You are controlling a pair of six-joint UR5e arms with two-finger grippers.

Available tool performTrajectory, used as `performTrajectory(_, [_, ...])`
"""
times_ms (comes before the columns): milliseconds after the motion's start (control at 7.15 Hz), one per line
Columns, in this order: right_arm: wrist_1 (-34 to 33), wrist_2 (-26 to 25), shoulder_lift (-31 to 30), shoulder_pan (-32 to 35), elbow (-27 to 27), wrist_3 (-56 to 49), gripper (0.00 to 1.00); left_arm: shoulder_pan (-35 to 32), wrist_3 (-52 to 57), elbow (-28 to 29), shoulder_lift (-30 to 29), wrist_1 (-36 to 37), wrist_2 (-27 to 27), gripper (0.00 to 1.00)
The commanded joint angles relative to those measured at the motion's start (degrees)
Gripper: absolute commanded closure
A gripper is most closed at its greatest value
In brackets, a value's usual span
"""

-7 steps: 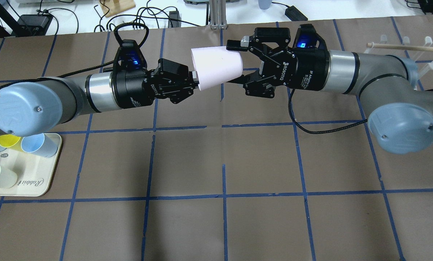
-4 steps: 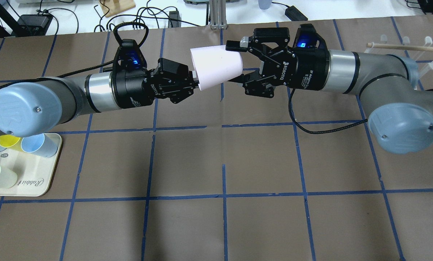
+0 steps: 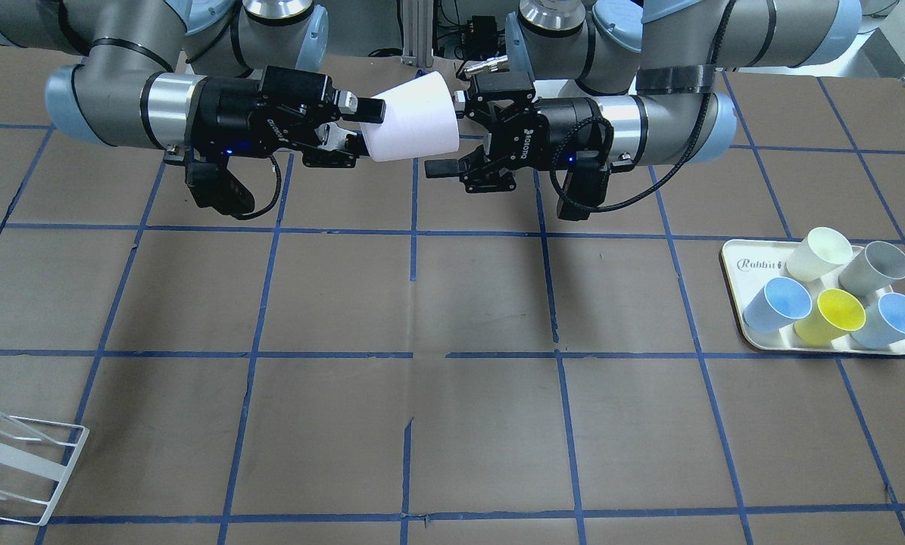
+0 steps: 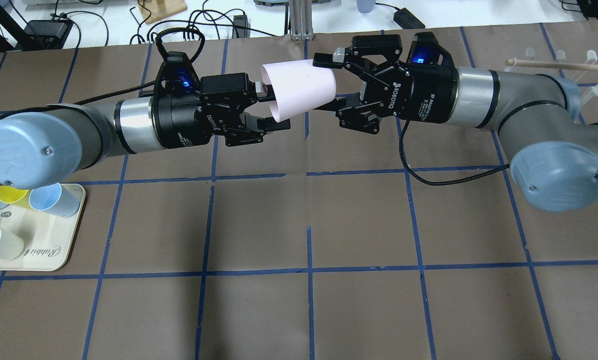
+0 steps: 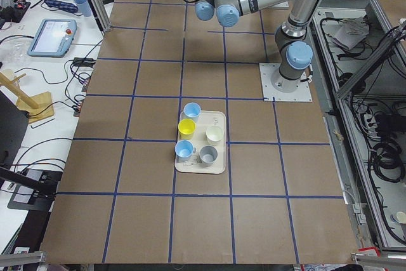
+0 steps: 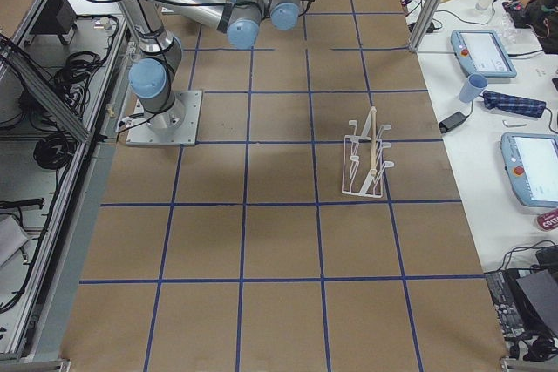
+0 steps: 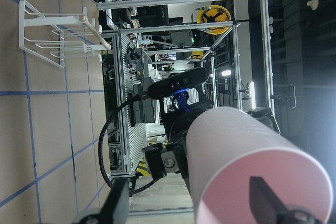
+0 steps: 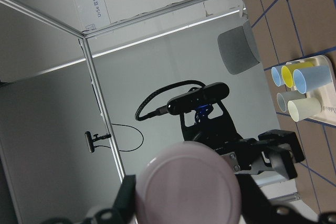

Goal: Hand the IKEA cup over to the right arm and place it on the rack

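The pale pink IKEA cup [image 4: 299, 92] lies on its side in the air between both grippers, mouth toward my left arm. My right gripper [image 4: 323, 84] is shut on its narrow base end, one finger on each side. In the right wrist view the cup's round base [image 8: 186, 182] sits between the fingers. My left gripper [image 4: 273, 111] is open at the rim, one finger at the mouth and one outside below. The left wrist view shows the cup [image 7: 247, 156] between spread fingers. The white wire rack [image 4: 559, 62] stands at the far right, behind my right arm.
A cream tray [image 4: 53, 250] with several cups sits at the table's left edge; it also shows in the front view [image 3: 732, 265]. The rack shows in the front view [image 3: 20, 454] and the right side view [image 6: 366, 158]. The brown table has blue tape lines.
My left gripper has opened and let go of the cup's rim. My right gripper has closed on the cup's base end. The cup has barely moved.
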Motion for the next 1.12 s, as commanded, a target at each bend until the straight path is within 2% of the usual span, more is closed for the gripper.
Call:
performTrajectory(0, [-0.03, 0.06, -0.05, -0.48, 0.0, 0.23, 0.71, 2.05, -5.39, 1.0, 1.3, 0.29, 6.69, 0.0])
performTrajectory(280, [-0.12, 1.11, -0.14, -1.7, -0.79, 2.6, 0.71, 5.23, -17.92, 9.23, 2.53, 0.29, 25.74, 0.0])
performTrajectory(420, [-0.2, 1.11, -0.14, -3.37, -0.79, 2.6, 0.71, 5.24, -22.59, 12.58, 2.71, 0.47, 32.62, 0.0])
performTrajectory(559, [-0.21, 0.68, -0.14, -4.95, -0.71, 2.69, 0.71, 5.15, -26.82, 14.61, 3.15, 4.04, 42.08, 0.0])
performTrajectory(699, [-0.21, 0.15, -0.14, -6.27, -0.79, 2.69, 0.71, 4.1, -36.52, 14.29, 3.59, 10.86, 50.53, 0.0])
performTrajectory(839, [-0.38, -2.55, -0.14, -8.11, -0.79, 2.69, 0.71, 3.05, -40.97, 14.11, 4.64, 13.97, 54.36, 0.0])
performTrajectory(979, [-4.21, -9.45, -0.14, -11.0, -0.79, 2.69, 0.71, 0.78, -41.71, 14.11, 5.69, 17.05, 60.57, 0.0])
